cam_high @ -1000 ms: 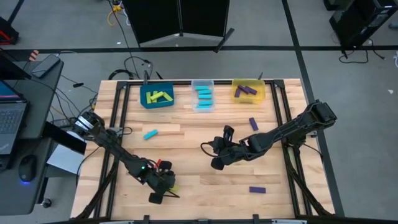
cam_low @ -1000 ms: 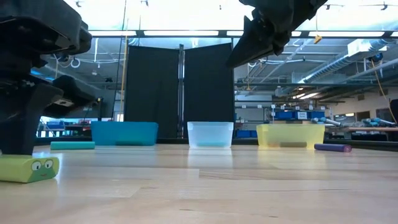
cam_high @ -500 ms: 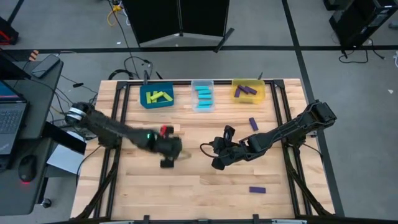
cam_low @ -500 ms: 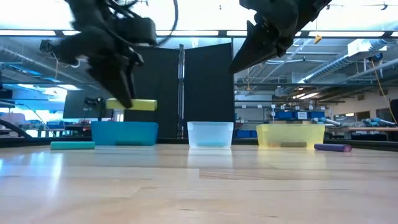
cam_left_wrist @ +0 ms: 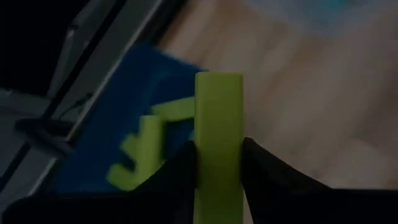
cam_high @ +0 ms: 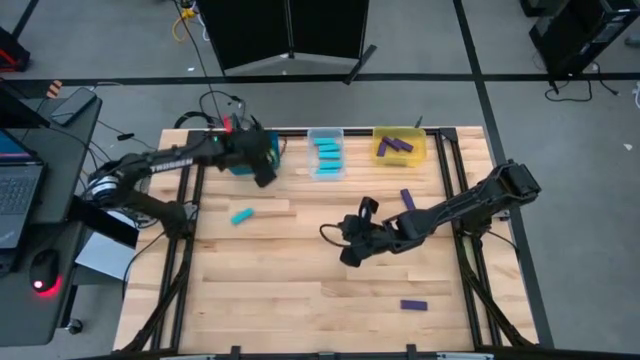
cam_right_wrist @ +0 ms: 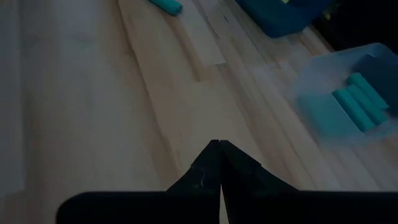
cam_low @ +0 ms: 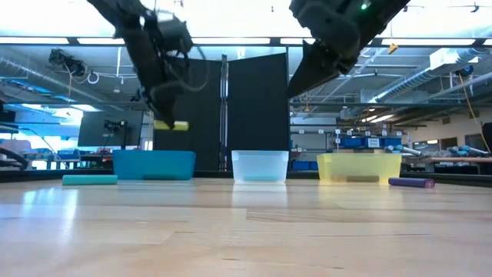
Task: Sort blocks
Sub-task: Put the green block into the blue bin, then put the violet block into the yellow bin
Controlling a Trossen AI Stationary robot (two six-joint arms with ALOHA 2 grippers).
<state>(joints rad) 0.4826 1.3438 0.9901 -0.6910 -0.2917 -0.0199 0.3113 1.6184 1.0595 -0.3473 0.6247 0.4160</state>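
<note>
My left gripper (cam_high: 262, 168) hangs over the blue bin (cam_high: 236, 160) at the table's far left and is shut on a lime green block (cam_left_wrist: 219, 118). The low view shows that block (cam_low: 172, 125) above the blue bin (cam_low: 154, 164). More lime blocks (cam_left_wrist: 148, 144) lie in that bin. My right gripper (cam_high: 350, 252) is shut and empty, above the middle of the table. A cyan block (cam_high: 241, 215) and two purple blocks (cam_high: 407, 199) (cam_high: 414, 305) lie flat on the table. My left gripper pinches the lime block between its two fingers (cam_left_wrist: 186, 163), one on each long side (cam_left_wrist: 205, 155). The fingers come from above, and the block's free end (cam_left_wrist: 219, 81) sticks out past them. The block is lifted clear and lies about level above the blue bin.
A clear bin (cam_high: 327, 152) with cyan blocks and a yellow bin (cam_high: 400, 146) with purple blocks stand beside the blue one along the far edge. Black frame rails run down both sides of the table. A desk with a laptop stands off the table's left.
My left gripper has risen from the table's near left with the lime block and swung toward the far edge, ending above the blue bin. The block has been lifted clear of the table.
</note>
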